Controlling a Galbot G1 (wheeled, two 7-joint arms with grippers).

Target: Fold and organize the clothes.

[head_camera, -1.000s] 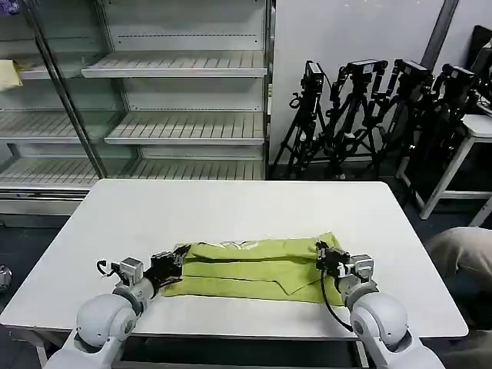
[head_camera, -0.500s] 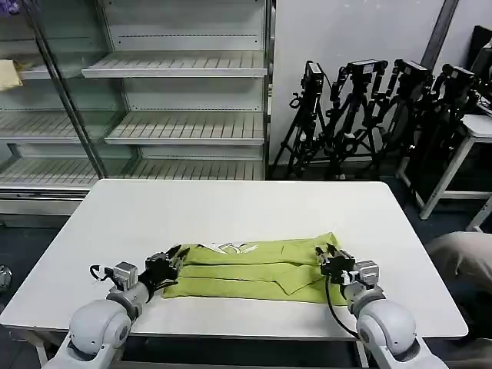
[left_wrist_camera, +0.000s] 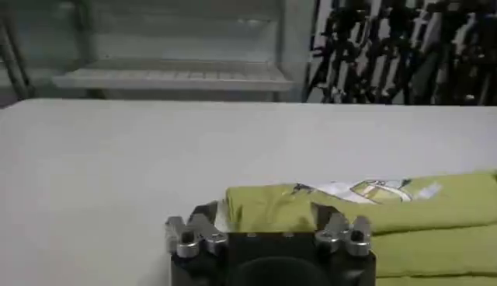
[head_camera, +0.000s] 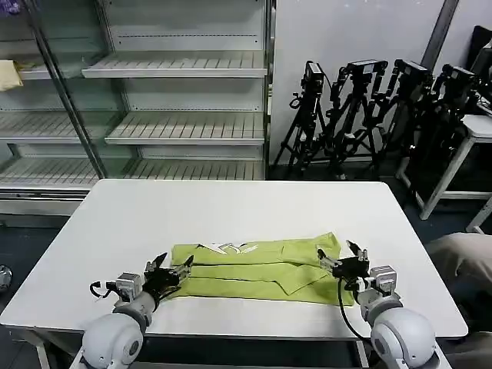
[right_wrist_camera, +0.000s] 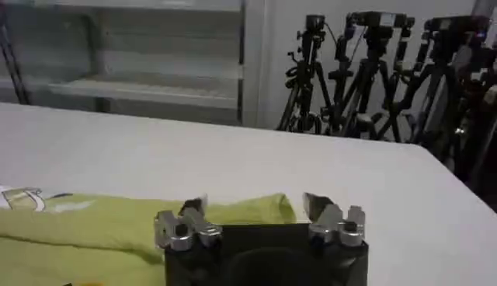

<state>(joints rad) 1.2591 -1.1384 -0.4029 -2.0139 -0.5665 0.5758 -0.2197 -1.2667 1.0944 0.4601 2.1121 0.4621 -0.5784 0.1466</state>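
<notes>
The clothes are one lime-green shirt [head_camera: 254, 269], folded into a long flat band on the white table [head_camera: 231, 207], with a white mark [head_camera: 227, 247] at its far edge. My left gripper [head_camera: 171, 273] stands open at the band's left end, just at the fabric. In the left wrist view that end of the shirt [left_wrist_camera: 272, 208] lies between the spread fingers of the left gripper [left_wrist_camera: 264, 217]. My right gripper [head_camera: 344, 262] is open at the right end. In the right wrist view the shirt [right_wrist_camera: 101, 225] reaches up between the jaws of the right gripper [right_wrist_camera: 252, 208].
Bare table surface stretches behind the shirt and to both sides. Metal shelving [head_camera: 177, 115] stands beyond the table's far edge. A cluster of black tripods [head_camera: 369, 115] and another white table [head_camera: 477, 127] are at the back right.
Both grippers have opened, let go of the shirt's ends and drawn back toward the near edge and outward. The shirt has settled flat on the table.
</notes>
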